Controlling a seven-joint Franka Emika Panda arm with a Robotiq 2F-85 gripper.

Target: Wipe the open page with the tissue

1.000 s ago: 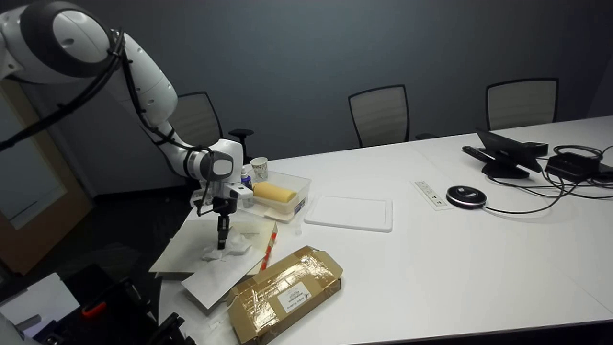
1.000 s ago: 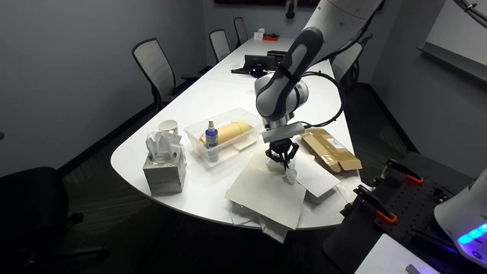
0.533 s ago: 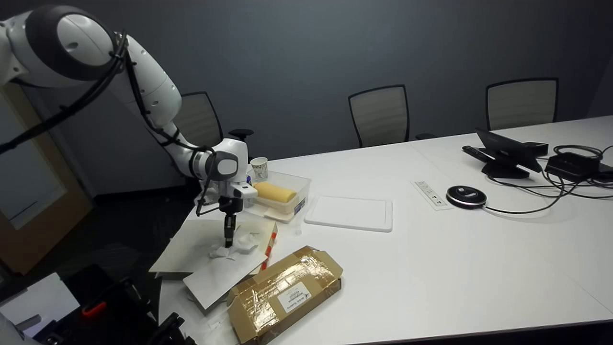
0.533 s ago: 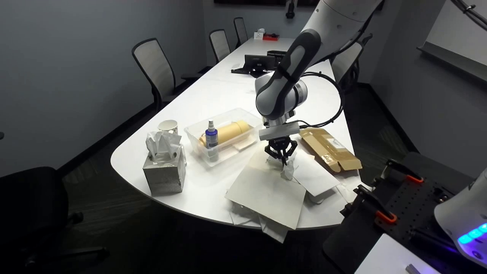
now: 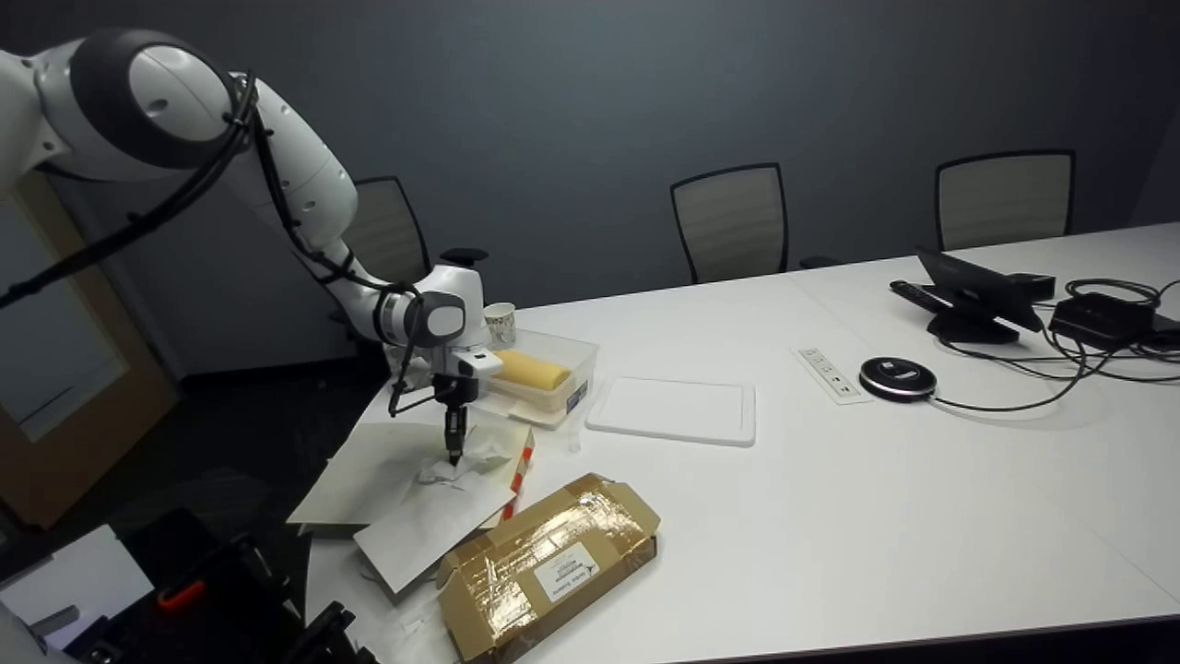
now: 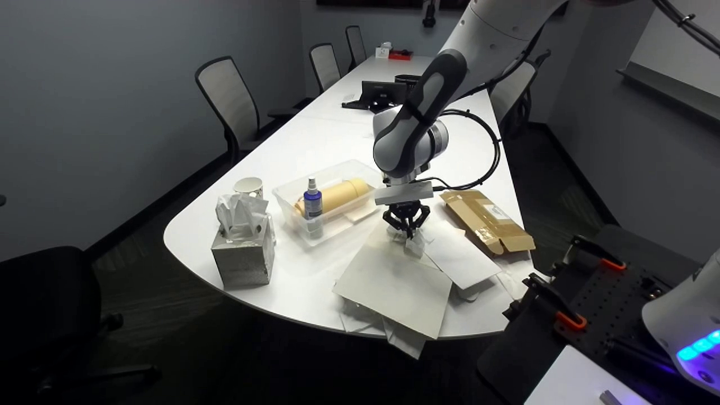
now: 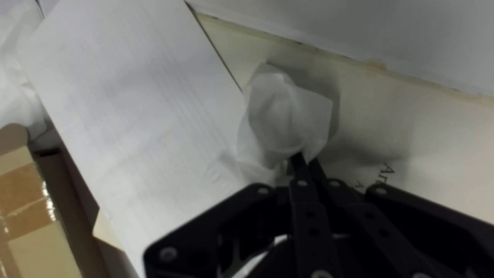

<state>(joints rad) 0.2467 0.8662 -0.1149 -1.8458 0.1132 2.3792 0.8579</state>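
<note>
Gripper [image 7: 307, 158]: above the open page [image 6: 394, 289], tissue [image 7: 285, 114] in its grasp. Left of gripper in an exterior view, on the table [image 6: 315, 135]: bin [image 6: 292, 219], with cylinder [image 6: 344, 194] and spray bottle [image 6: 313, 201] inside; farther left and nearer, tissue box [image 6: 246, 259], cup [image 6: 249, 186] behind. Just right of gripper: paper sheet [image 6: 461, 259], overlapping the page; then carton [image 6: 486, 222]. Right of gripper in an exterior view: pad [image 5: 671, 410]; farther right, socket strip [image 5: 829, 375], puck [image 5: 898, 379], phone [image 5: 977, 286]. Behind gripper: chair [image 5: 385, 226].
</note>
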